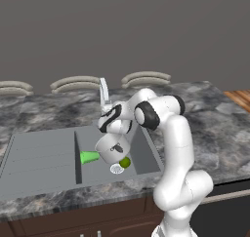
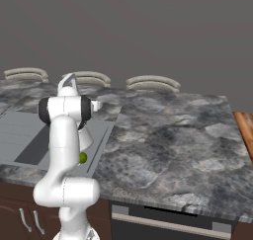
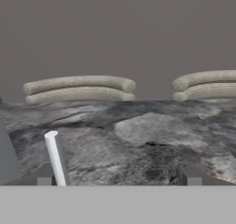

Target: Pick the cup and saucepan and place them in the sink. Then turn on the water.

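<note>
Down in sink (image 1: 44, 155): 1 cup (image 1: 90, 157), 1 saucepan (image 1: 113, 148); tool (image 3: 119, 178) wide apart, empty.

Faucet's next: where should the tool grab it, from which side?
Probably the slim stem of the faucet, approached level from the sink side. It is a thin near-vertical rod, now off-centre in the open tool, so centre first.

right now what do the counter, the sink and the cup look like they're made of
Counter: looks like polished stone, marble or granite, going by the mottled grey veining.
Sink: matte grey, maybe metal or composite; flat, even colour with faint drainboard ribs.
Cup: bright green, plain and opaque, probably plastic; it lies on its side in the basin.
</note>
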